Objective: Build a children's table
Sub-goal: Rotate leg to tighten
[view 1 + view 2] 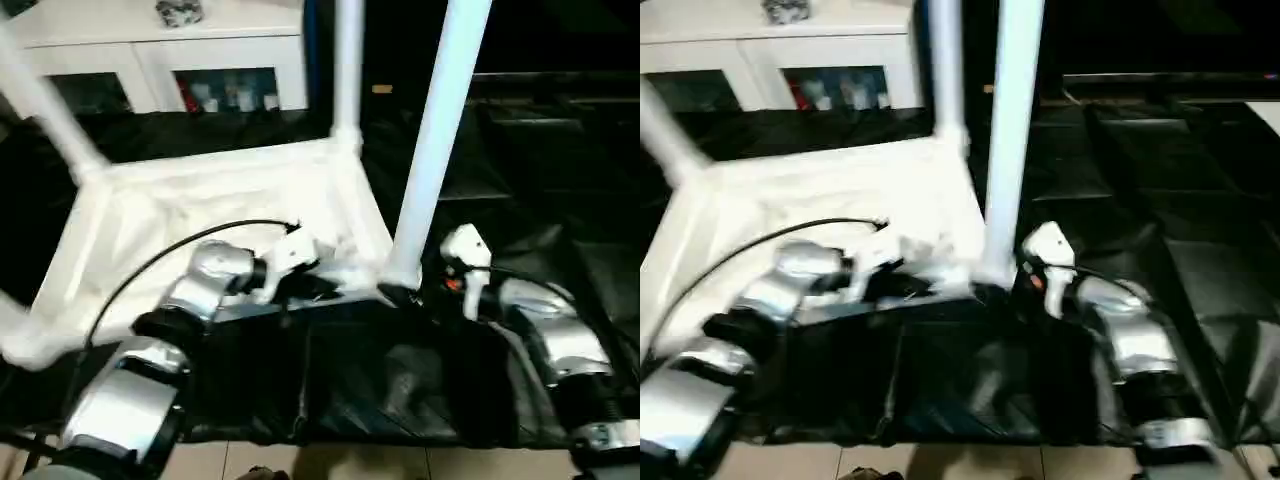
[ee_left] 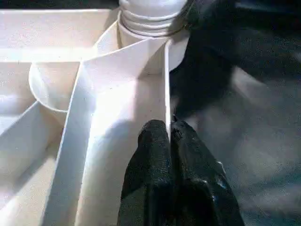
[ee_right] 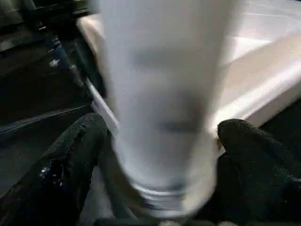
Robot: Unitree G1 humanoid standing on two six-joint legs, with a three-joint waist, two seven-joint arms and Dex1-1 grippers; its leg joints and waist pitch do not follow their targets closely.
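**Children's table upside down, a claw at each side of its near corner**

The children's table point(image 1: 230, 205) lies upside down on a black-covered surface, its ribbed white underside facing up. Three legs stand up out of its corner sockets: one at the far left corner point(image 1: 45, 105), leaning out to the left, one at the far right corner point(image 1: 347, 70), and the nearest one point(image 1: 440, 140) at the near right corner, rising out of the top of the head views.

The left claw point(image 2: 170, 129) sits on the near edge of the tabletop, just left of that near right corner. Its two black fingers point(image 2: 153, 141) are pressed together, with the thin upright wall of the tabletop's rim running straight to the seam between their tips; whether the wall is actually pinched there cannot be told. Beyond the tips, the wrist view shows the round corner socket with the ridged base of the leg seated in it.

The right claw point(image 3: 164, 136) is at the foot of the nearest leg, on its right side. Its fingers point(image 3: 77, 141) stand wide apart, one on each side of the leg, with the leg's ridged lower end between them. The fingers lie close beside the leg without clamping it.

Behind the table stands a white cabinet point(image 1: 160, 50) with glass doors.
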